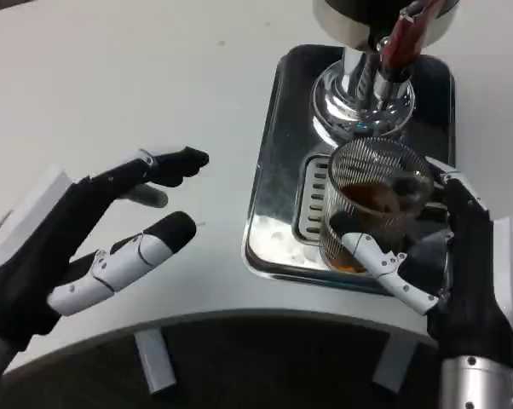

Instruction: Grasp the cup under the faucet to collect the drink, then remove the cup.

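Left hand open, fingers spread; right hand curled in a grasp.

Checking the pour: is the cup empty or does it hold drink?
It holds drink: brown liquid fills the lower part of the clear cup, gripped by the right hand.

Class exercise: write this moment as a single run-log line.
right hand: grips cup | cup: on tray, brown drink inside | left hand: fingers apart over table

One cup, one dispenser, one tray, two robot hands: left, right.
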Robot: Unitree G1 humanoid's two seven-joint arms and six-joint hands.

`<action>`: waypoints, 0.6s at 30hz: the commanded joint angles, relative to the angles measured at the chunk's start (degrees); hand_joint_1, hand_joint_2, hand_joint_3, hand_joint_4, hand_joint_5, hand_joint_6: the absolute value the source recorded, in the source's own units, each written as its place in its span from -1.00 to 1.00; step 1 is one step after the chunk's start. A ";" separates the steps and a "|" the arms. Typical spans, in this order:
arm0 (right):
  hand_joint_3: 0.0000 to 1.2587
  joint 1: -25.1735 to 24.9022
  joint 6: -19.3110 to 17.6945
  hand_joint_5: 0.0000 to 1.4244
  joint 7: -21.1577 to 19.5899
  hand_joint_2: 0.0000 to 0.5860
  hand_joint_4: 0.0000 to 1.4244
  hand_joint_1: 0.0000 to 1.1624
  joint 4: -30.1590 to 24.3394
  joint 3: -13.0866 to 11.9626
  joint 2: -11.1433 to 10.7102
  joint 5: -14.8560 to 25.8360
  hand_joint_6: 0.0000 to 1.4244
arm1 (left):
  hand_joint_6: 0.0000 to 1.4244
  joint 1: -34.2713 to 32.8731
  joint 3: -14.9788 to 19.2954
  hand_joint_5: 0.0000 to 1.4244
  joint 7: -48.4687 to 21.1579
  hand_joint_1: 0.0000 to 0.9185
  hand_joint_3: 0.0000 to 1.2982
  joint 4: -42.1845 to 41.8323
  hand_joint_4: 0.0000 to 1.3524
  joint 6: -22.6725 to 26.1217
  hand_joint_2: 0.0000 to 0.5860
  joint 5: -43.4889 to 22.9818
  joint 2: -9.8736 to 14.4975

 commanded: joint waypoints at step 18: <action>0.10 4.95 -8.10 0.22 2.12 -0.13 0.06 0.33 -6.65 0.19 -0.59 -1.37 0.43 | -0.74 4.52 -3.94 -0.94 0.64 -1.00 -0.80 -3.73 -1.00 1.61 -0.55 12.99 1.49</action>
